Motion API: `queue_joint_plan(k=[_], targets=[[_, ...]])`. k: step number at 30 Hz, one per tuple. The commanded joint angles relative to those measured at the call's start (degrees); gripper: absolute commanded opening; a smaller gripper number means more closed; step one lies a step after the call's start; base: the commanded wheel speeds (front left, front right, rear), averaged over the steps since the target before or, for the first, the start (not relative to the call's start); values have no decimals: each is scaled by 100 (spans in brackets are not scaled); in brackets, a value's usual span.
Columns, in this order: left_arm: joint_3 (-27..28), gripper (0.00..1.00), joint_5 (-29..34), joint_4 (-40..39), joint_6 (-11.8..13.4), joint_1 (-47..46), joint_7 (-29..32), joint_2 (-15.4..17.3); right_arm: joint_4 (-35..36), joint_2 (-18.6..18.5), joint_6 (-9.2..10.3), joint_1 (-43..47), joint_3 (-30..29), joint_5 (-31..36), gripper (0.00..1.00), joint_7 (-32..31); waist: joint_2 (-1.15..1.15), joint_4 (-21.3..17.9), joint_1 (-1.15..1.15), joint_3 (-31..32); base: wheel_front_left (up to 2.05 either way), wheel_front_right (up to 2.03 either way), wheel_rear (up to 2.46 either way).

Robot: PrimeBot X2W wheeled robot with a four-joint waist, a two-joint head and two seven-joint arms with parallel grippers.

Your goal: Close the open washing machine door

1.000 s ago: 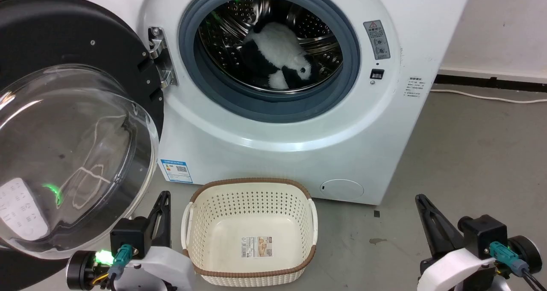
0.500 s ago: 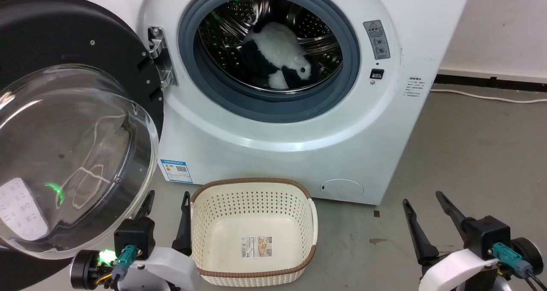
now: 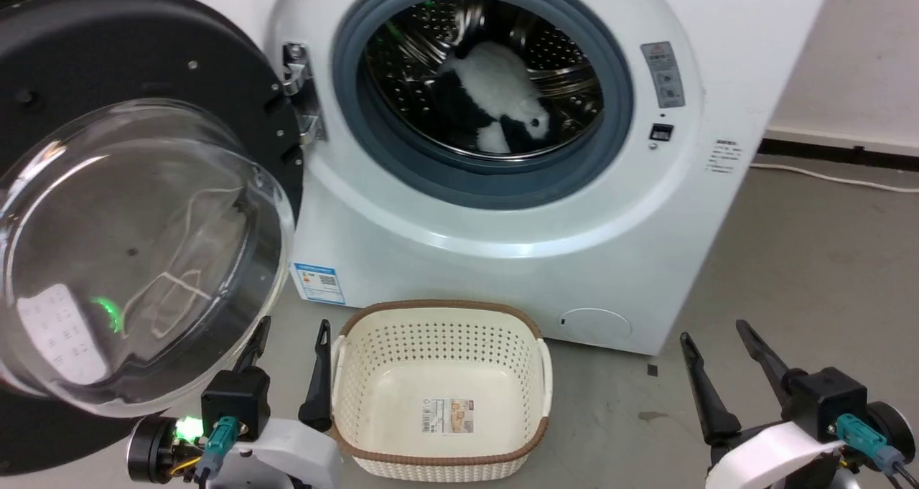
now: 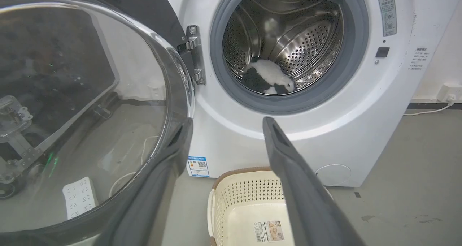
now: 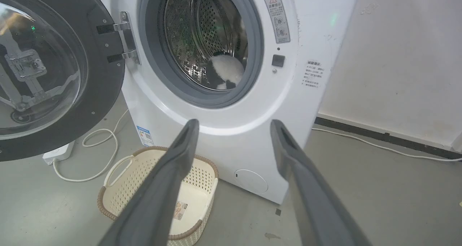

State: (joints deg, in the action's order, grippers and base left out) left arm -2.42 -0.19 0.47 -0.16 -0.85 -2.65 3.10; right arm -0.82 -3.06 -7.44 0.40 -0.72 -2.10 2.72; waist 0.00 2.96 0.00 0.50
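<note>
One washing machine door (image 3: 143, 209), swung fully open, left of one washer (image 3: 502, 259). One basket (image 3: 343, 374) on floor (image 3: 804, 259); one plush toy (image 3: 495, 87) in drum (image 3: 416, 44). Left tool (image 3: 294, 324), right tool (image 3: 712, 331): low, fingers forward, spread apart.

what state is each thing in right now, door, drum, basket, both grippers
washing machine door, wide open, swung left on its hinge
drum, holds a black and white plush toy
basket, upright on the floor, empty
left gripper, open, holding nothing
right gripper, open, holding nothing
</note>
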Motion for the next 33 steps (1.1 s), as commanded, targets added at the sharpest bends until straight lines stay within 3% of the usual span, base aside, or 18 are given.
queue_joint_plan(k=[1, 13, 33], targets=[[-15, 100, -15, -1, 14, 13, -53, 36, 27, 3, -1, 117, 1, -47, 100, 53, 0, 50, 0, 14, 0, 0, 0], [-88, 100, -26, -26, 39, 89, -197, 117, -5, 5, -1, 189, 133, -145, 100, 196, 0, 540, 0, 74, 0, 0, 0], [-28, 100, -68, -288, 292, 370, -460, 175, -298, -62, -2, -143, 730, -336, 100, 458, 0, 1155, 0, -44, 0, 0, 0]])
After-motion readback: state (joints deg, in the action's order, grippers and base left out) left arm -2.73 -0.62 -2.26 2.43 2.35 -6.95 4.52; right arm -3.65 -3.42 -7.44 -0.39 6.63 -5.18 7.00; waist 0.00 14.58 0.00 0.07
